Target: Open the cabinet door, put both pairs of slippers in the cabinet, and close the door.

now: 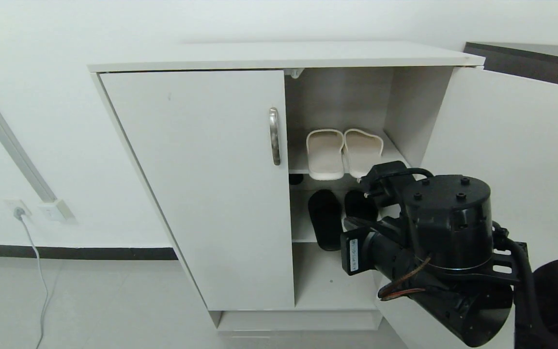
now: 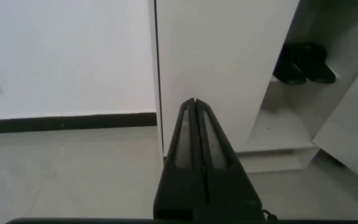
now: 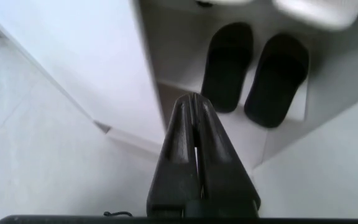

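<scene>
Just beyond the closed right pincer (image 3: pixel 194 98) lie the black slippers (image 3: pixel 229 65).

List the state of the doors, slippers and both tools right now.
Right door, open.
Left door, shut.
White slippers, inside, on upper shelf.
Black slippers, inside, on middle shelf.
Left tool, shut, empty.
Right tool, shut, empty.

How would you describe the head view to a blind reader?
A white cabinet, right door open, holds white slippers on the upper shelf and black slippers on the shelf below. A black robot arm stands before the open door.
</scene>
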Controlling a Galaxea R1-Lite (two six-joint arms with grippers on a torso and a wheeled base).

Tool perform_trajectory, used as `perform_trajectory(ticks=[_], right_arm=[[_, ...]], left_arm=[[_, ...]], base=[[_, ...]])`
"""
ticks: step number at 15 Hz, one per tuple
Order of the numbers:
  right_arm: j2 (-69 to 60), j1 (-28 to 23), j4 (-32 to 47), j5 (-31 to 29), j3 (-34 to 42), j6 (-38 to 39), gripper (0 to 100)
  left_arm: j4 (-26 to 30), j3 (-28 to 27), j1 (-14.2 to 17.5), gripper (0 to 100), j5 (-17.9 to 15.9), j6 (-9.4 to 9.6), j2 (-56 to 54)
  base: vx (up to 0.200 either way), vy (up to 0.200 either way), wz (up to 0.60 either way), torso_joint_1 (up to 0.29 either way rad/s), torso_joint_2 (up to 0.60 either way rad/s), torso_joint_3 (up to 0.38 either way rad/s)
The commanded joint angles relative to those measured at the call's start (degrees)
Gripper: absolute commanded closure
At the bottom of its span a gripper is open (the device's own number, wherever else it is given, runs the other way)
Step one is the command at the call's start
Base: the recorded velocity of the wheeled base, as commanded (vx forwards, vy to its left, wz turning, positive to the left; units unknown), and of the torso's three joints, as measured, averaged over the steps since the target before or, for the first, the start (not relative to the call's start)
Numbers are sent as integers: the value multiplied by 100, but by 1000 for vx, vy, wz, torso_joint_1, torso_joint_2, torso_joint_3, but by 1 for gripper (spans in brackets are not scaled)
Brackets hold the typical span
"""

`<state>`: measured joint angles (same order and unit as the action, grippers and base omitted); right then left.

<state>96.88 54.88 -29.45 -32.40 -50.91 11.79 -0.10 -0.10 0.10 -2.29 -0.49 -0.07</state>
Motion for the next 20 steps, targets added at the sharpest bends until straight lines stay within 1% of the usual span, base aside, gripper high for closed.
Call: perform_trajectory(ticks=[1,5,16,20], right_arm=[[59,-4,-8,-3,2,8,100],[103,-4,-131,-20,63,-10,100],[393,-224,-254,-3,257,-27,100],[455,-224,-298,-3,257,-27,100]], left_arm=[[1,1,-1,100,1,-4,7],[1,1,-1,100,1,-13,7],[1,1,-1,100,1,-13,7],[1,1,-1,100,1,-13,7]], base=[[-200,0,0,-2,2,7],[-200,0,0,4,2,1],[0,0,0,0,0,0],[0,0,0,0,0,0]])
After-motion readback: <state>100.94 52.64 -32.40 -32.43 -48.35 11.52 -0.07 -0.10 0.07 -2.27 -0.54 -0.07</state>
